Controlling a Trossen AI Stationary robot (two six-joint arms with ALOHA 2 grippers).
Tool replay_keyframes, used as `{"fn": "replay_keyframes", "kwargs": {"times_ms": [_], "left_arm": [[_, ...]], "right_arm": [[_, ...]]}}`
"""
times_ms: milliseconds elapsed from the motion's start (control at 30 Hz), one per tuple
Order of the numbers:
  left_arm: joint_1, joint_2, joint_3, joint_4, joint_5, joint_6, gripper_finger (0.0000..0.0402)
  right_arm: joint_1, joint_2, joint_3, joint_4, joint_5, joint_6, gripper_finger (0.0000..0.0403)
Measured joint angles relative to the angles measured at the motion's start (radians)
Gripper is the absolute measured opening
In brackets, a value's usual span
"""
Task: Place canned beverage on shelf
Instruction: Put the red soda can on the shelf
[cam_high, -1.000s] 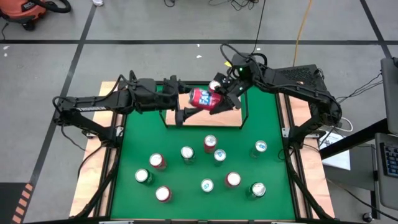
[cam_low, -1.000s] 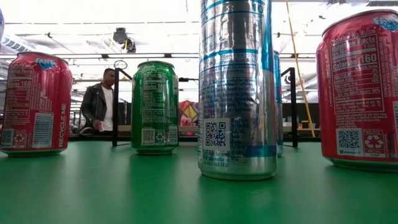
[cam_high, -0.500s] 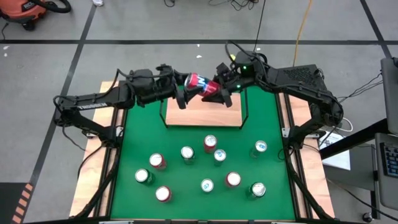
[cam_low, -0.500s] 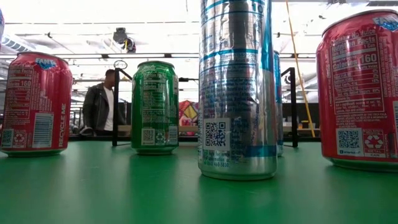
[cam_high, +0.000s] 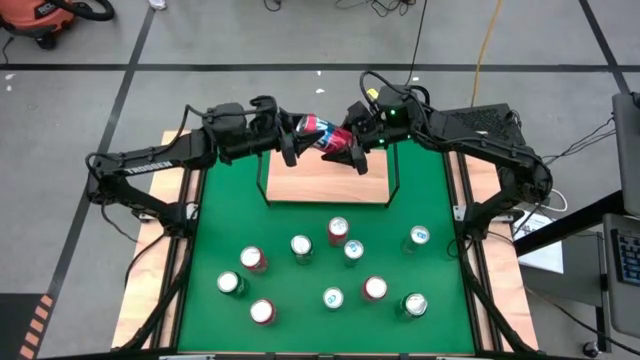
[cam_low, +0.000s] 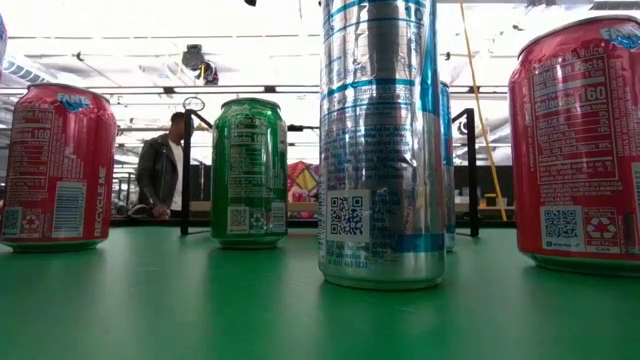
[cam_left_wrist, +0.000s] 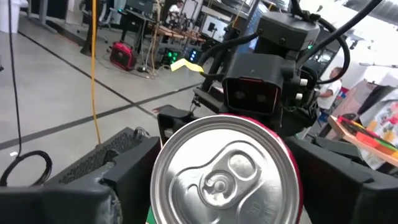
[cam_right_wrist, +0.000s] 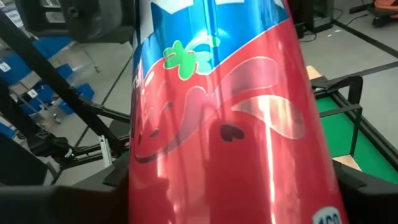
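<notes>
red can (cam_high: 318, 131) with blue band, green clover-like mark, perhaps; green mat (cam_high: 300, 215); light-wood shelf (cam_high: 325, 185).

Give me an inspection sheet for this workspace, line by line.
Surface: green mat on a wooden tabletop.
Job's things: red can held on its side above the shelf, whose board is bare.
Clutter: ten cans standing on the mat in front of the shelf.
Grippers: right gripper shut on the red can; left gripper at the can's top end, grip unclear.
Cables: yellow cord on the floor.
Surroundings: person in a dark jacket behind the table.
</notes>
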Motion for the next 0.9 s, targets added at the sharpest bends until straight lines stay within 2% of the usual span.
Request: {"fn": "replay_keyframes", "kwargs": {"times_ms": [133,300,600,900], "left_arm": [[0.018,0.000,0.000,-0.028,0.043,0.001,0.0288],[0.034,0.000,0.001,-0.030,0.081,-0.001,0.0283],[0.066,0.005,0.048,-0.072,0.191,0.041,0.0281],[0.089,0.000,0.084,-0.152,0.365,0.205,0.0279]], "right_arm": [[0.000,0.000,0.000,-0.011,0.018,-0.030,0.0287],[0.000,0.000,0.000,-0.033,0.023,-0.011,0.0293],[-0.001,0.000,0.002,-0.083,-0.033,0.113,0.0347],[-0.002,0.000,0.001,-0.096,-0.224,0.210,0.0358]]}}
